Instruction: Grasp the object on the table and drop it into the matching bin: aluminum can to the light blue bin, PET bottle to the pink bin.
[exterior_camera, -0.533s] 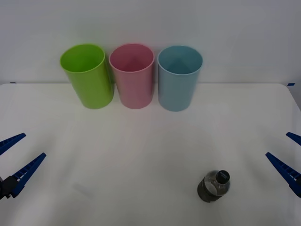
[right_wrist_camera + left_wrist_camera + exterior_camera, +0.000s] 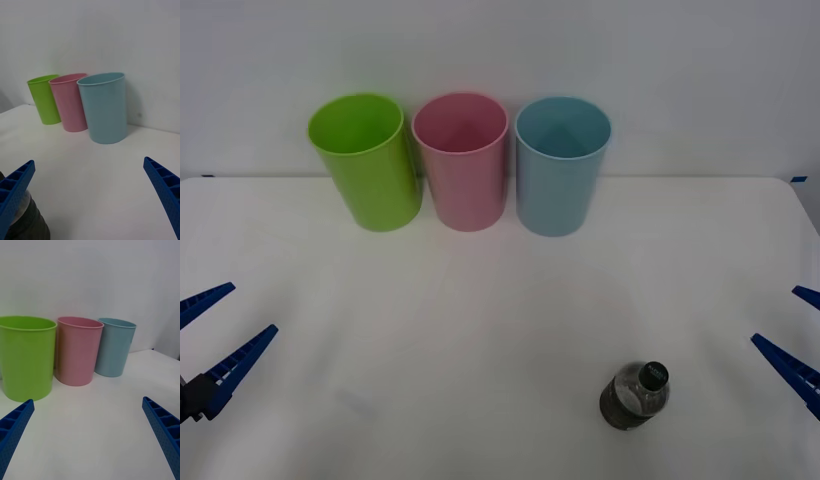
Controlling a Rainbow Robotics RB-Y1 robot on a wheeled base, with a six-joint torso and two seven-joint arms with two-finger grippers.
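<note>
PET bottle (image 2: 635,394) stands untouched on the table (image 2: 480,330); both grippers' fingers (image 2: 220,368) spread wide, empty.

Both arms raised at the outer edges, the left still, the right moving.
Left gripper (image 2: 208,335) fingers spread wide apart; right gripper (image 2: 798,335) likewise spread, blue ribbed fingers (image 2: 167,189) pointing forward.

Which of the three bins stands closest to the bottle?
The light blue bin, at the right end of the row; the pink bin and lime green bin sit farther left of the PET bottle.
</note>
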